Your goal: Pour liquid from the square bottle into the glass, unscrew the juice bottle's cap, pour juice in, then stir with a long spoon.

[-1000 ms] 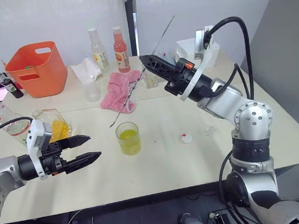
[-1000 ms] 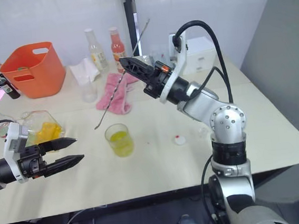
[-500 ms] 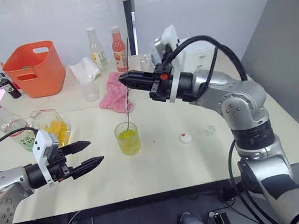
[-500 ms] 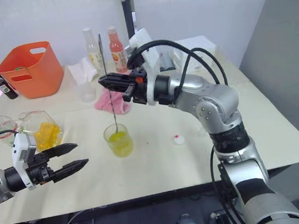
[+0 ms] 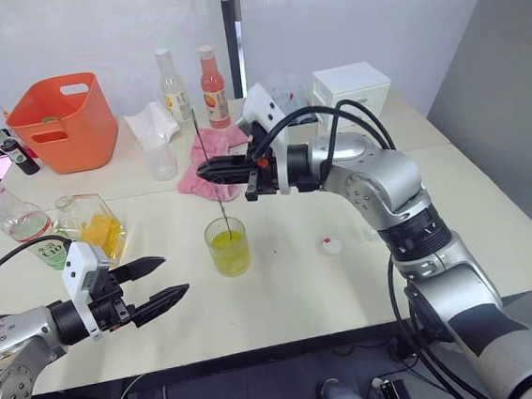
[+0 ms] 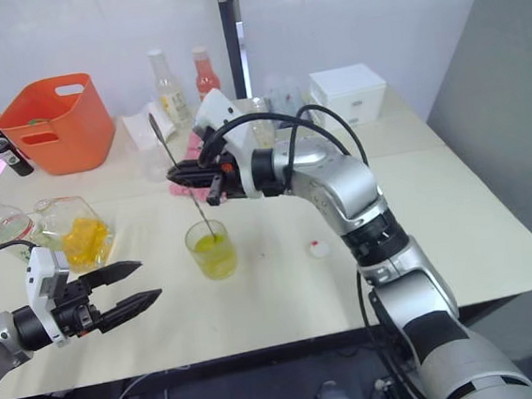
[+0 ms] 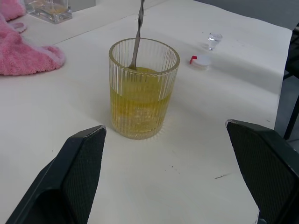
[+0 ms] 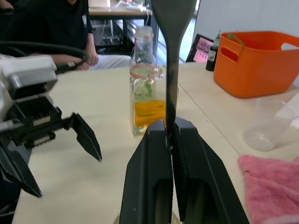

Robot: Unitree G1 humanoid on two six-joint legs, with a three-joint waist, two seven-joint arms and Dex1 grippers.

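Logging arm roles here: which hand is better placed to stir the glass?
Right: the right hand already grips the long spoon, dipped in the glass. The left hand is open, off to the side.

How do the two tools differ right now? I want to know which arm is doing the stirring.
The right tool is shut on the long spoon, whose lower end sits in the glass; the left tool is open and holds nothing. The right one hangs above the glass; the left sits low beside it. Both have two black fingers.
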